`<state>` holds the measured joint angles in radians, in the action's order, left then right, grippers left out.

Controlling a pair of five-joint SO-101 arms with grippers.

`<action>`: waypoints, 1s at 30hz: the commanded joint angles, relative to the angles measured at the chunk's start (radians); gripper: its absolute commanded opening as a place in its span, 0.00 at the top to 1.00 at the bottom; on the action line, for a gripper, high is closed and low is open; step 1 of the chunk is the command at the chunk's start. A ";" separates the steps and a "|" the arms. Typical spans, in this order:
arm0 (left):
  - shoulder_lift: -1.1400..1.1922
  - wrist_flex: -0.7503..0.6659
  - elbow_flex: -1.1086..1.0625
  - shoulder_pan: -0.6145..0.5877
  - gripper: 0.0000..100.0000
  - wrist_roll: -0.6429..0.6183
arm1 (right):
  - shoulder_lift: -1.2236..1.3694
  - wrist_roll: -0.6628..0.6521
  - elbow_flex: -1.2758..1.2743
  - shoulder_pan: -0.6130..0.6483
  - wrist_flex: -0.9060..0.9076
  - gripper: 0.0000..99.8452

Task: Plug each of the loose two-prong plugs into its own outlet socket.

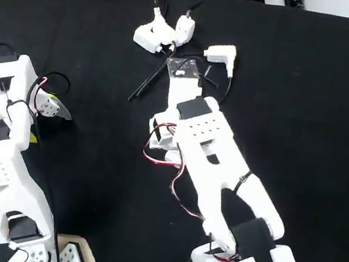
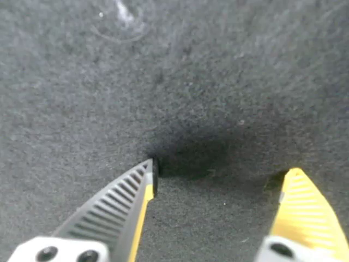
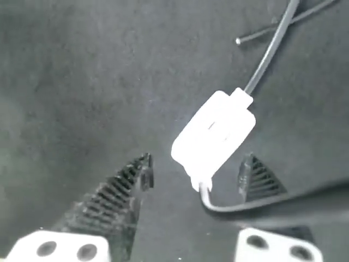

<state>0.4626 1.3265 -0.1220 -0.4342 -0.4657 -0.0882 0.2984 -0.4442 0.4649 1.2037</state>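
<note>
the right fingers [image 3: 122, 188] are spread, one on each side of a plug [image 3: 215, 134] lying on the tabletop [image 3: 82, 82]. if they close crooked, it could twist or slip away. the left fingers [image 2: 122, 194] are spread too.

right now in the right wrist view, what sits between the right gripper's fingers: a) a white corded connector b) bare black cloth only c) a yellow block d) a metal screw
a: the white corded connector lies on the black cloth between the spread fingers of the right gripper, which are not closed on it.
</note>
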 commanded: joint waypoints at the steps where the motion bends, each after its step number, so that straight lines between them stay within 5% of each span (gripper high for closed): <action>1: 0.005 -0.014 0.005 0.024 0.64 -0.015 | -0.013 0.074 0.012 0.008 -0.046 0.75; 11: 0.005 -0.014 0.005 0.027 0.64 -0.015 | 0.288 0.133 0.090 -0.068 -0.150 0.75; 20: 0.005 -0.015 0.005 0.027 0.64 -0.014 | 0.438 0.129 0.280 -0.144 0.072 0.75; 25: 0.005 -0.015 0.005 0.027 0.64 -0.014 | 0.450 0.127 0.298 -0.141 0.080 0.97; 30: 0.005 -0.015 0.005 0.027 0.64 -0.014 | 0.450 0.126 0.309 -0.141 0.087 0.97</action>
<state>0.4626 1.3265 -0.1220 -0.4342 -0.4657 0.3659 0.4196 -0.1803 0.3299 1.2804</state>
